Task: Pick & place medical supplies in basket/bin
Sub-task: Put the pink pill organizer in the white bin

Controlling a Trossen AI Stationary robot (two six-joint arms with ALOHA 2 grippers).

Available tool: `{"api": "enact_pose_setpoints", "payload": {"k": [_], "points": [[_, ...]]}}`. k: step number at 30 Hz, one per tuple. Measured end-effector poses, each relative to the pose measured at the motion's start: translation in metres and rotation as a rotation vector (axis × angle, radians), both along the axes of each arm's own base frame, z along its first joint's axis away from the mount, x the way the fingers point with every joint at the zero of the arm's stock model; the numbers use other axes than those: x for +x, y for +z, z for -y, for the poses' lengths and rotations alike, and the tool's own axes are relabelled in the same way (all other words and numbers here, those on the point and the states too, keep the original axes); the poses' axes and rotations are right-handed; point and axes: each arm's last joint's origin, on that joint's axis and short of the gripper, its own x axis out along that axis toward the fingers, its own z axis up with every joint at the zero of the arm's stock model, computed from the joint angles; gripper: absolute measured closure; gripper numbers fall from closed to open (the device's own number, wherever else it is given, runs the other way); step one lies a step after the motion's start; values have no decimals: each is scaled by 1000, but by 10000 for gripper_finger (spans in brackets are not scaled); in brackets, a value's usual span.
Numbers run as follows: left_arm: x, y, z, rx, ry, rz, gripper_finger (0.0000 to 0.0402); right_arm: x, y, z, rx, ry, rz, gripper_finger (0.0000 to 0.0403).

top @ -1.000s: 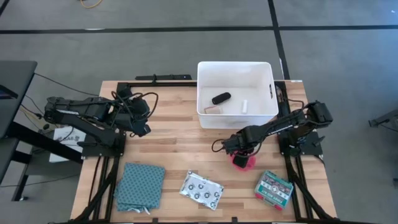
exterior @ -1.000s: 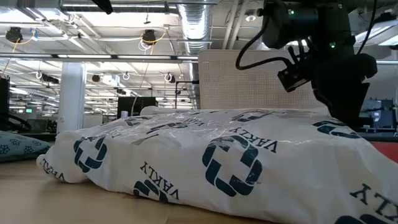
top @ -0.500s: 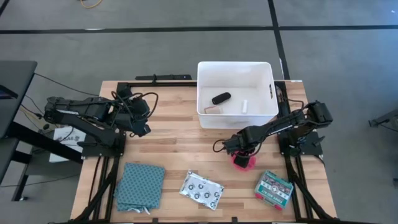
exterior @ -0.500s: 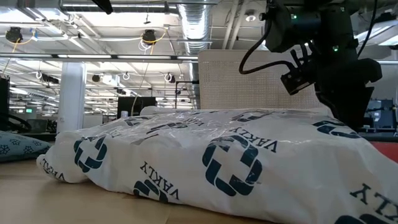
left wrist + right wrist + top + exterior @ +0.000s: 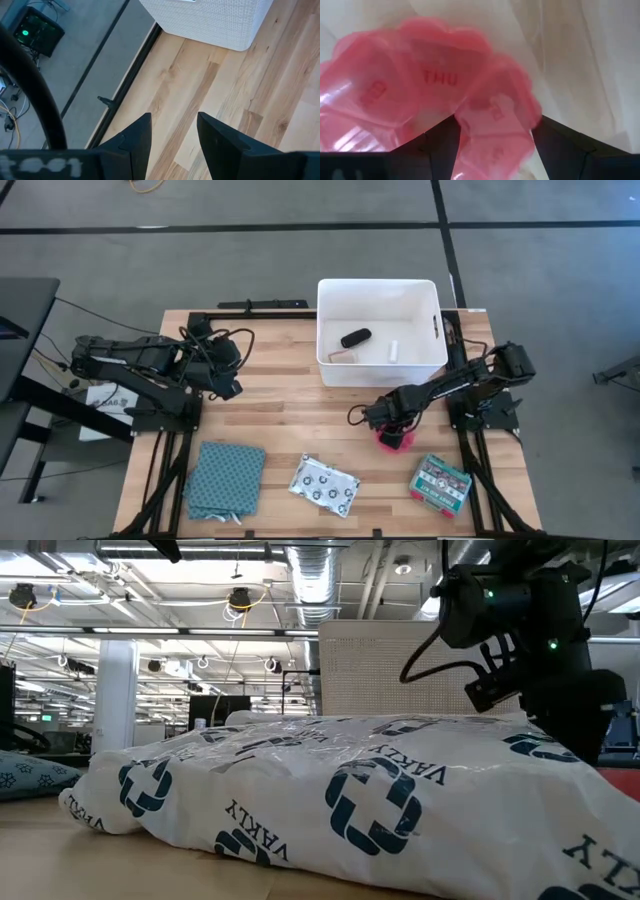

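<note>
The pink, lobed, translucent item (image 5: 395, 442), marked THU on one lobe, lies on the table's right side below the white bin (image 5: 432, 360). My right gripper (image 5: 388, 425) is over it, open, one finger on each side of the pink item (image 5: 435, 80). The bin holds the black cylinder (image 5: 355, 338), the white stick (image 5: 393, 350) and the beige roll (image 5: 340, 356). The silvery dotted packet (image 5: 323, 485) and the green-and-red box (image 5: 440, 482) lie flat near the near edge. My left gripper (image 5: 228, 368) waits, open, at the table's far left. My right gripper (image 5: 495, 131) comes at the pink item from above, pointing down, and the item's lobes (image 5: 495, 115) fill the gap between its fingers (image 5: 442, 145). The item rests on the table. Whether the fingers touch it I cannot tell.
A folded blue-green patterned cloth (image 5: 228, 475) lies at the near left. The packet (image 5: 330, 800) fills the low view's foreground, with my right arm (image 5: 530, 650) behind it. The bin's textured wall (image 5: 210, 20) shows ahead of my left gripper (image 5: 172, 125). Bare wood lies between the arms.
My right gripper has shifted a little toward the table's right edge and come lower over the pink item. The item has stayed where it was.
</note>
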Motion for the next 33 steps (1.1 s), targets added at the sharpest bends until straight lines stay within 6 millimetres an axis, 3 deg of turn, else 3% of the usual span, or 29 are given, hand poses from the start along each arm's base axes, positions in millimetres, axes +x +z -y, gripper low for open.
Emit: {"api": "enact_pose_setpoints", "payload": {"k": [7,11,16,22,28,33], "points": [[0,0,0,0,0,0,253,-5,-10,1,-5,-42,28,171],[0,0,0,1,0,0,253,-4,-9,1,-6,-80,34,195],[0,0,0,1,1,0,253,12,1,-7,19,-97,105,212],[0,0,0,2,1,3,253,53,44,-27,74,-13,366,202],[0,0,0,2,1,4,253,89,113,-41,-11,167,670,201],[1,0,0,0,1,11,253,100,179,-31,-214,284,778,212]]}}
